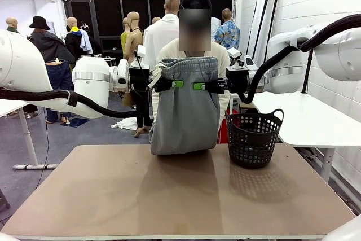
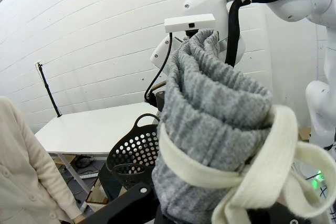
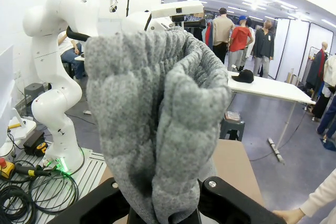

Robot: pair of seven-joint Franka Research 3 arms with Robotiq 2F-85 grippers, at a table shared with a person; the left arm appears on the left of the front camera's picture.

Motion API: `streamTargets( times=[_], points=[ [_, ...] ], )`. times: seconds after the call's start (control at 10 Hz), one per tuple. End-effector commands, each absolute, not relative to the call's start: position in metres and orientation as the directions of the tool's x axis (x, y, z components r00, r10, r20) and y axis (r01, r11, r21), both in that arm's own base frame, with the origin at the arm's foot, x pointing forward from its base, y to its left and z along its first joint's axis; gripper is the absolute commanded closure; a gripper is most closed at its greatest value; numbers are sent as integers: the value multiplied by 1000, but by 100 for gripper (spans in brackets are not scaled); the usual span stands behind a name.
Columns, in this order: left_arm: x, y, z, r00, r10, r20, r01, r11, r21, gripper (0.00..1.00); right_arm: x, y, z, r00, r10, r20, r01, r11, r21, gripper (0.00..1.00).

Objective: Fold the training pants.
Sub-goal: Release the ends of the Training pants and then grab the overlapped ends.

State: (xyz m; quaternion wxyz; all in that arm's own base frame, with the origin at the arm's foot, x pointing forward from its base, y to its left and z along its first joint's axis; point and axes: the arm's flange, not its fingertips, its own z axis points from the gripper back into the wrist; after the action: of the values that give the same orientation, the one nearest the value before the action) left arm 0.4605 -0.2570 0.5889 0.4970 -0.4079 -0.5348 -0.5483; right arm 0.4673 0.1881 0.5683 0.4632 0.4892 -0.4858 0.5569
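Above the table (image 1: 169, 196), left gripper (image 1: 176, 84) and right gripper (image 1: 199, 86) pinch the waistband (image 1: 186, 65) of the training pants (image 1: 185, 119): likely soft, light, floppy, best gripped there.

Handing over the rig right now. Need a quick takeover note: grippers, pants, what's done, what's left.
Grippers: left gripper shut on the pants at the waistband; right gripper shut on the waistband too.
Things: pants hang between both grippers over the far side of the table, lower end about at the tabletop. The basket stands beside them, the person behind.
Done: pants gripped and held up.
Left: lay them down and fold.
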Motion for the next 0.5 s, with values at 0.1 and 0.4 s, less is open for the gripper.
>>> streamTargets(
  times=[0.1,0.4],
  points=[
    [460,-257,592,-180,-103,978,980,68,187,100,466,189,570,-94,39,995,-991,-101,-89,100],
    [460,-257,592,-180,-103,978,980,68,187,100,466,189,570,-94,39,995,-991,-101,-89,100]
  ],
)
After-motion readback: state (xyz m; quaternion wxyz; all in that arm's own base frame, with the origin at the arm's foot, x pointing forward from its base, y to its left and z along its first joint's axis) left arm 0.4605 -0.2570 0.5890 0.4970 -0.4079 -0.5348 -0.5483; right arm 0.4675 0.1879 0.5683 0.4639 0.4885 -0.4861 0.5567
